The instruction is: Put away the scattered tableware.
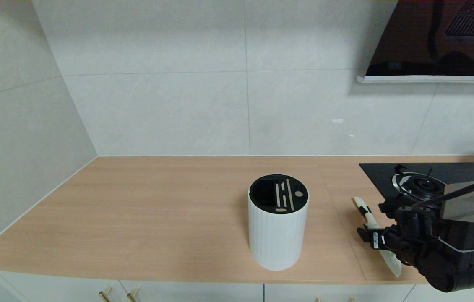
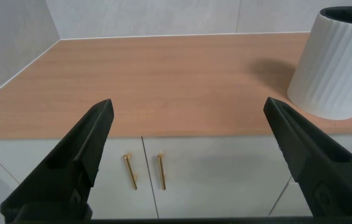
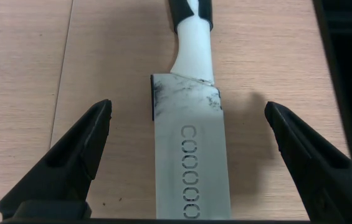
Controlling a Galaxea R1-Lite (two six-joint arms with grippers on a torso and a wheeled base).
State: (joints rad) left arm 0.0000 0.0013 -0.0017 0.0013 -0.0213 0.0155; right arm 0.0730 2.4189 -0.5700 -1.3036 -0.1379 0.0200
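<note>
At the front edge of the wooden countertop [image 1: 157, 218], the left gripper [image 2: 188, 106] hangs with its jaws spread wide and nothing between them, the cabinet doors with brass handles [image 2: 144, 171] below it. Near the middle of the counter stands the white ribbed holder [image 1: 278, 235], upright, its black top cut with slots and one larger opening. To its right, well apart from it, the knife [image 3: 191, 155] lies flat on the wood, its black-banded handle pointing toward the wall and its pale blade toward the counter's front edge. The right gripper [image 1: 374, 221] sits directly over the blade, fingers [image 3: 88, 149] parted on either side and not touching it. Just beyond, on the far right, is the black gas hob [image 1: 421, 184]
</note>
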